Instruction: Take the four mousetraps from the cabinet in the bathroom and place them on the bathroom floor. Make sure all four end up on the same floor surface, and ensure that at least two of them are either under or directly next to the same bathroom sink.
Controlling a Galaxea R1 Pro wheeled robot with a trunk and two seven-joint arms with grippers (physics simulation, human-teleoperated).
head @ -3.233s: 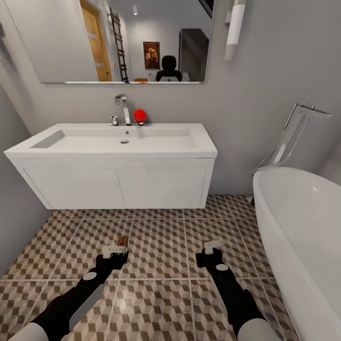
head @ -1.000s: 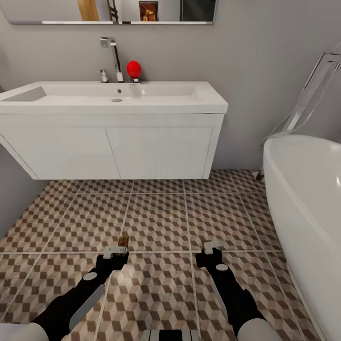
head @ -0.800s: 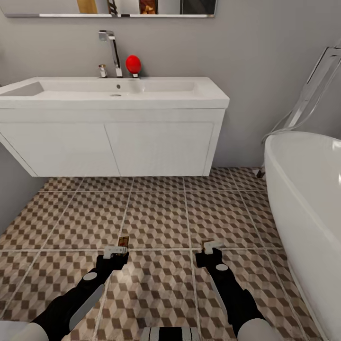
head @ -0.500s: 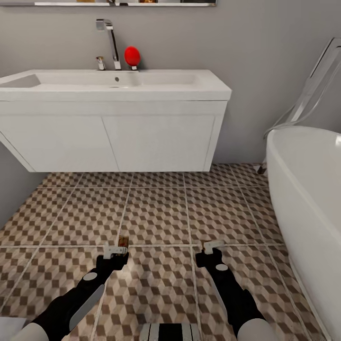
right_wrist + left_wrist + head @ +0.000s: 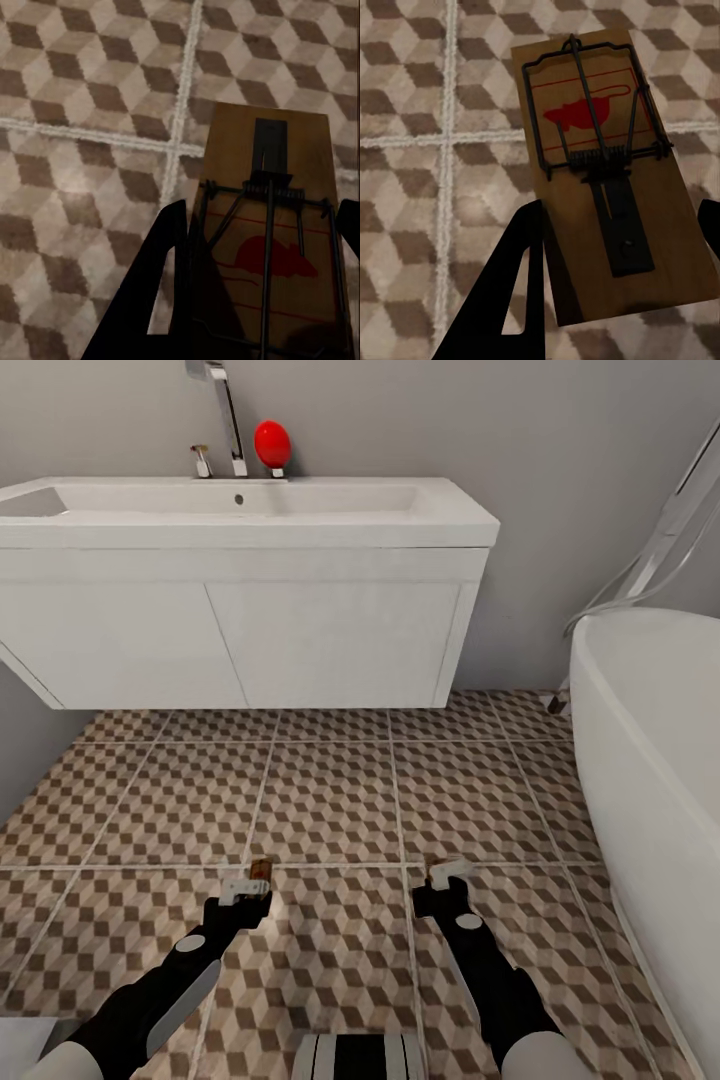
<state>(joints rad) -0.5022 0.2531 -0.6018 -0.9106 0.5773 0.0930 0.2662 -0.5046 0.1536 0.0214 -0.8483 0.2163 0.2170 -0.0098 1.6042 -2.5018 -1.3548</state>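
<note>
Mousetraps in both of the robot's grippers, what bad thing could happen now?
1. Each mousetrap, left and right, is pinched by its edges above the tiled floor; if dropped, it might bounce or flip.
2. The sink is still ahead, so traps released here could end up too far from it.
3. The bathtub is well to the right of the right gripper, which might bump it only if moved far that way.

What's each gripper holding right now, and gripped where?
Each holds a mousetrap by its long side edges. The left gripper clamps its mousetrap at the end away from the red mouse mark; the right gripper clamps its mousetrap across the mark.
</note>
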